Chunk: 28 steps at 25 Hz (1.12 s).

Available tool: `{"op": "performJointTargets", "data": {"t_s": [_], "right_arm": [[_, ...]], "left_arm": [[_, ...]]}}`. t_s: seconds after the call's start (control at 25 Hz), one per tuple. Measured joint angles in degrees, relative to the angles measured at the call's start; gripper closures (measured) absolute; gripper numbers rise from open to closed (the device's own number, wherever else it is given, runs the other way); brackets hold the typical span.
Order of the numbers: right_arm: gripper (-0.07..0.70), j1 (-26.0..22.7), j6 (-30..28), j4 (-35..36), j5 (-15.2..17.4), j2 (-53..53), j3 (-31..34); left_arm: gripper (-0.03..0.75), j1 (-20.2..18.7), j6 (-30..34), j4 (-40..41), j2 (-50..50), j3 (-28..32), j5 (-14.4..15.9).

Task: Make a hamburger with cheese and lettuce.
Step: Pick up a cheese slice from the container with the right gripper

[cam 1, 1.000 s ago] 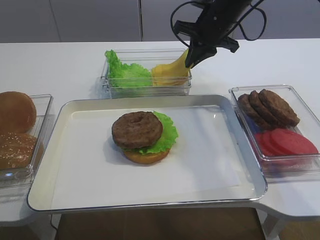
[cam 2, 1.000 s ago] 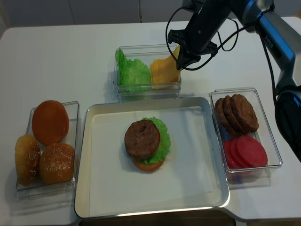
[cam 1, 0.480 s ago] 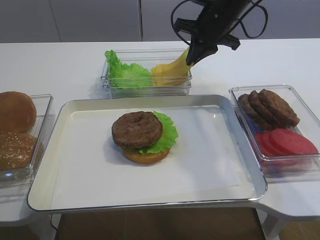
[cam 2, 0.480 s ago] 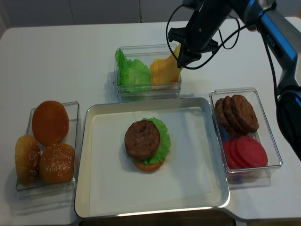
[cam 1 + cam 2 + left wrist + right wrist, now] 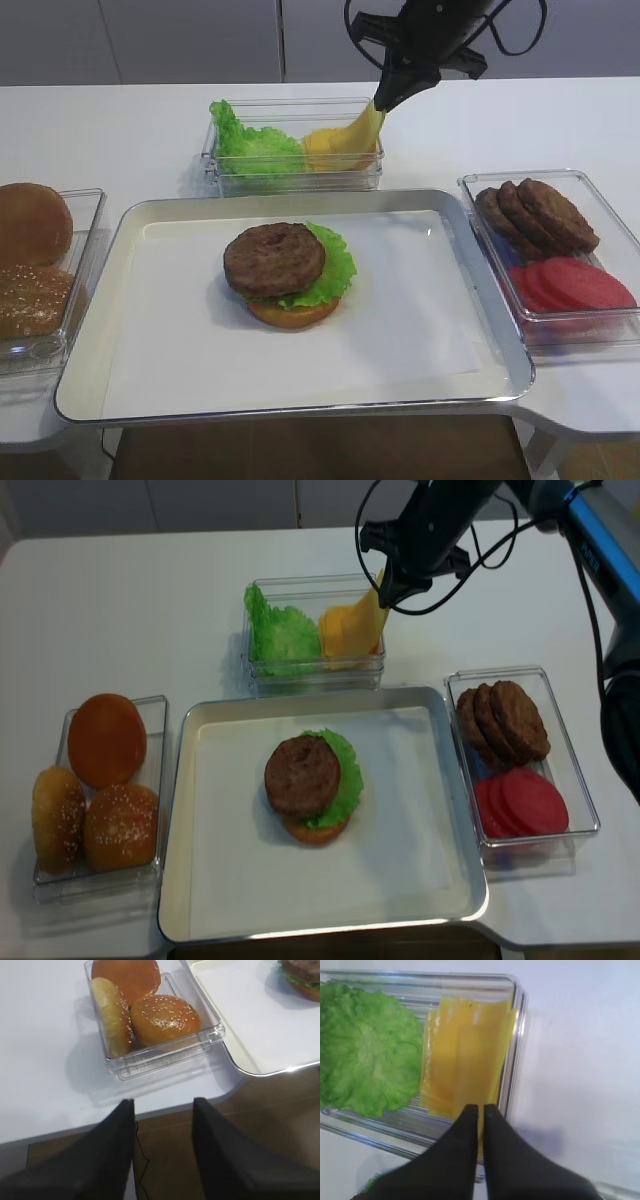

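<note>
Cheese (image 5: 465, 1055) corner pinched in right claw (image 5: 480, 1110), above container rim (image 5: 517, 1035)

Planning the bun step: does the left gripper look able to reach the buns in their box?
Probably yes: the left gripper hangs open just short of the uncovered box, with nothing between it and the buns.

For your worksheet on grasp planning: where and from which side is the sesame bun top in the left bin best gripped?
Grip the sesame bun across its domed sides, coming straight down from above. It lies dome-up in the clear bin, whose walls and neighbouring buns block a sideways approach; the left hand is open nearby.
</note>
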Motion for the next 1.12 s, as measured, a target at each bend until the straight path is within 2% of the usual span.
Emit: {"op": "performJointTargets", "data": {"t_s": [0.44,0.56,0.68,0.84,0.88,1.0,1.12], "right_arm": [[0.589,-0.1,-0.09,-1.88,0.1,-1.07,0.0],[0.565,-0.1,0.02,-3.1,0.1,-1.07,0.0],[0.454,-0.1,0.02,-3.25,-2.05,-1.07,0.0],[0.212,-0.1,-0.31,-3.25,-5.1,-1.07,0.0],[0.177,-0.1,-0.44,-3.25,-5.66,-1.07,0.0],[0.127,-0.1,-0.64,-3.25,-7.46,-0.82,0.0],[0.119,-0.1,-1.41,-2.24,-8.82,0.16,0.0]], "left_arm": [[0.427,0.0,0.0,0.0,0.0,0.0,0.0],[0.427,0.0,0.0,0.0,0.0,0.0,0.0],[0.427,0.0,0.0,0.0,0.0,0.0,0.0],[0.427,0.0,0.0,0.0,0.0,0.0,0.0],[0.427,0.0,0.0,0.0,0.0,0.0,0.0],[0.427,0.0,0.0,0.0,0.0,0.0,0.0],[0.427,0.0,0.0,0.0,0.0,0.0,0.0]]}}
